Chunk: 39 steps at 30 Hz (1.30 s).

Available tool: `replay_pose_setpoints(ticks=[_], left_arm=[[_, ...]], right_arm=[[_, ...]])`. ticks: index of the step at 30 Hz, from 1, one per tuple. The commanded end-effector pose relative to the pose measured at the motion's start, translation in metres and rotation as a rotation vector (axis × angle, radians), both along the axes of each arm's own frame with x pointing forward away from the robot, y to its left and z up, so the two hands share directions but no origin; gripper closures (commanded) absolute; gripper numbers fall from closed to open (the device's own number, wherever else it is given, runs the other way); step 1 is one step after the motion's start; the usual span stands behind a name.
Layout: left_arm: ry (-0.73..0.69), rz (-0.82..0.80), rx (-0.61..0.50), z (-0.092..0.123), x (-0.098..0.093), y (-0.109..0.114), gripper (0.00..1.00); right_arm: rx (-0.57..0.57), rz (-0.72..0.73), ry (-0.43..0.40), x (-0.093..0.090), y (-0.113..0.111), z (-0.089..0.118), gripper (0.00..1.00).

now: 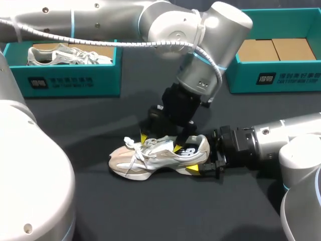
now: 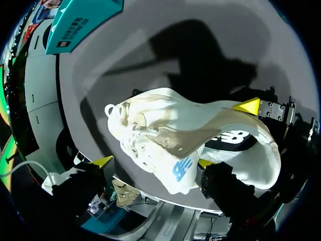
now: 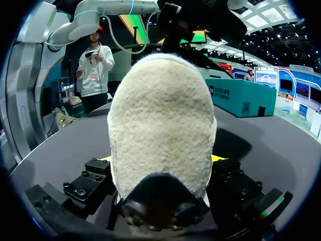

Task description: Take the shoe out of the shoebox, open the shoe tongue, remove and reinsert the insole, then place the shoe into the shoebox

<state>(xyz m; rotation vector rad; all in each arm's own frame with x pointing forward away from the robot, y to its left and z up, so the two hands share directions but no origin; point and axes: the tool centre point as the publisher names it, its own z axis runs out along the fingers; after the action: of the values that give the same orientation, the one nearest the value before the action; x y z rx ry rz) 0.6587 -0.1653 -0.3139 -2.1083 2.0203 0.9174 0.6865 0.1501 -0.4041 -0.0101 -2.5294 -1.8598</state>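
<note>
Cream-and-beige laced sports shoe (image 1: 155, 156) (image 2: 165, 130) (image 3: 160, 115) stands on its sole mid dark grey tabletop (image 1: 150, 211), toe toward my left, heel toward my right, outside both boxes. Left tool (image 1: 161, 142) (image 2: 153, 162) comes down from above, over the laces and the shoe's opening. Its yellow tips are spread wide: one sits at the opening's edge and the other stands off the upper on the far side, so it has hold of nothing. Right tool (image 1: 200, 155) (image 3: 160, 158) lies low along the tabletop at the heel, a yellow tip against each side of the heel, clamped on the shoe. At the back left, a teal cardboard shoebox (image 1: 75, 80) holds a second pale shoe (image 1: 65, 54). At the back right, a matching teal shoebox (image 1: 281, 75) shows a brown cardboard inside. Both boxes are well apart from the shoe.
</note>
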Motion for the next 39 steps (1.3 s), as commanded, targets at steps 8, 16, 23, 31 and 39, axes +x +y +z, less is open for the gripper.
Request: replay_pose_setpoints(ticks=[8, 16, 23, 31, 39], left_arm=[[0.031, -0.074, 0.056, -0.014, 0.001, -0.028, 0.00], [0.039, -0.061, 0.083, -0.018, 0.011, -0.026, 0.11], [0.072, -0.043, 0.098, -0.019, 0.018, -0.019, 0.35], [0.065, -0.057, 0.077, -0.007, 0.009, -0.015, 0.55], [0.056, -0.074, 0.051, 0.005, -0.001, -0.011, 0.63]], right_arm=[[-0.002, -0.001, -0.001, 0.000, 0.002, -0.002, 1.00], [-0.002, -0.001, -0.001, 0.000, 0.002, -0.002, 1.00], [-0.002, -0.001, -0.001, 0.000, 0.002, -0.002, 1.00], [-0.002, -0.001, -0.001, 0.000, 0.002, -0.002, 1.00], [-0.002, -0.001, -0.001, 0.000, 0.002, -0.002, 1.00]])
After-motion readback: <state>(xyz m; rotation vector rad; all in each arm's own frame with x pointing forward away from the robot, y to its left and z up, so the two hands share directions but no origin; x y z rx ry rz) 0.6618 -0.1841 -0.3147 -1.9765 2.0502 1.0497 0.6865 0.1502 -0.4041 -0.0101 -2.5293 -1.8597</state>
